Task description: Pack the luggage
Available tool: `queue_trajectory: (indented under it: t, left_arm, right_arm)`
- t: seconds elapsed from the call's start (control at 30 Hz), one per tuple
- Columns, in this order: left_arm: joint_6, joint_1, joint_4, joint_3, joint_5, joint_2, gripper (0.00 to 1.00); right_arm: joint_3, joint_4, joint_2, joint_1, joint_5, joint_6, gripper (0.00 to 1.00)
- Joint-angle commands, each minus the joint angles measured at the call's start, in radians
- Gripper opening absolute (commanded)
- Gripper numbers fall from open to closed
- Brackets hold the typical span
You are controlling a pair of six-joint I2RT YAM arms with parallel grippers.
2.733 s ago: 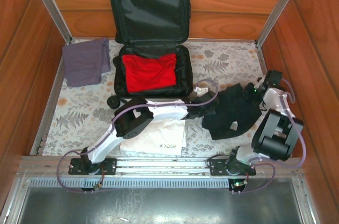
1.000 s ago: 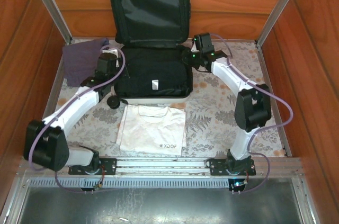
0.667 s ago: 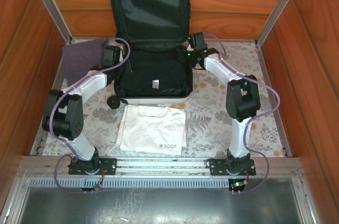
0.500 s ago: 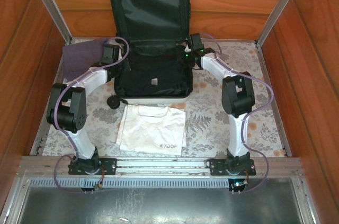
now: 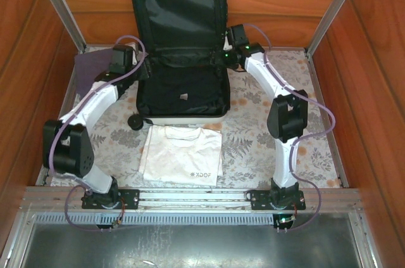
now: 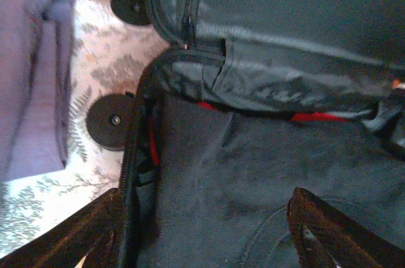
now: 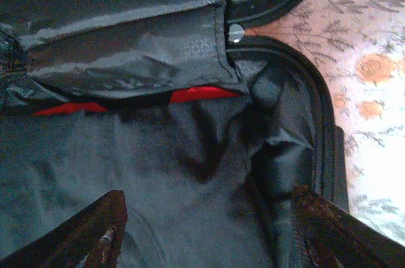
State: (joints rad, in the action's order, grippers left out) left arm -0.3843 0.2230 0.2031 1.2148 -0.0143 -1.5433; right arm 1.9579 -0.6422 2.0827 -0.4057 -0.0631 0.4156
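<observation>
One luggage sits at twelve o'clock on the table, its lid propped upright against the back wall. Inside lies one black garment, with a strip of one red garment peeking out underneath. The two pincers flank its hinge: the left gripper at nine o'clock, the right gripper at three, both spread wide and holding nothing. One white shirt lies at six o'clock from the case and one purple cloth at ten. Two black wheels show.
</observation>
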Motion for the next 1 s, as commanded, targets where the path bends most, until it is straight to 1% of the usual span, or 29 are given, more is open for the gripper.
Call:
queue_trajectory:
  t: [0.0, 0.1, 0.17, 0.23, 0.3, 0.4, 0.47, 0.57, 0.63, 0.73, 0.8, 0.87, 0.97]
  left_arm:
    - [0.032, 0.000, 0.114, -0.006, 0.087, 0.116, 0.71]
    - [0.038, 0.000, 0.187, -0.066, 0.121, 0.256, 0.71]
    - [0.029, 0.002, 0.218, -0.140, 0.126, 0.375, 0.71]
    - [-0.006, 0.003, 0.244, -0.233, 0.111, 0.507, 0.71]
    - [-0.062, 0.008, 0.290, -0.320, 0.084, 0.638, 0.71]
    - [-0.152, 0.024, 0.380, -0.413, 0.044, 0.787, 0.71]
    - [-0.208, 0.044, 0.434, -0.462, 0.036, 0.857, 0.71]
    - [-0.289, 0.097, 0.506, -0.520, 0.031, 0.911, 0.71]
    - [-0.335, 0.153, 0.531, -0.555, 0.034, 0.921, 0.71]
    - [-0.410, 0.247, 0.547, -0.611, 0.051, 0.914, 0.71]
    - [-0.461, 0.306, 0.548, -0.647, 0.070, 0.899, 0.71]
    - [-0.502, 0.347, 0.547, -0.674, 0.088, 0.879, 0.71]
    - [-0.531, 0.371, 0.539, -0.706, 0.111, 0.850, 0.72]
  right_arm:
    - [-0.034, -0.080, -0.108, -0.001, 0.000, 0.003, 0.77]
    - [-0.132, -0.088, -0.217, -0.001, -0.026, 0.015, 0.77]
    - [-0.244, -0.074, -0.311, -0.001, -0.047, 0.024, 0.77]
    - [-0.378, -0.041, -0.410, -0.001, -0.071, 0.040, 0.77]
    - [-0.522, -0.012, -0.554, -0.002, -0.104, 0.064, 0.78]
    - [-0.715, 0.003, -0.713, -0.012, -0.150, 0.107, 0.80]
    - [-0.832, 0.006, -0.804, -0.033, -0.167, 0.136, 0.80]
    - [-1.002, 0.016, -0.920, -0.081, -0.160, 0.190, 0.80]
    - [-1.104, 0.043, -0.977, -0.116, -0.161, 0.242, 0.80]
    - [-1.247, 0.133, -1.032, -0.187, -0.159, 0.335, 0.81]
    - [-1.306, 0.179, -1.030, -0.239, -0.131, 0.378, 0.81]
    - [-1.337, 0.226, -1.005, -0.274, -0.120, 0.399, 0.82]
    - [-1.352, 0.289, -0.928, -0.302, -0.115, 0.402, 0.83]
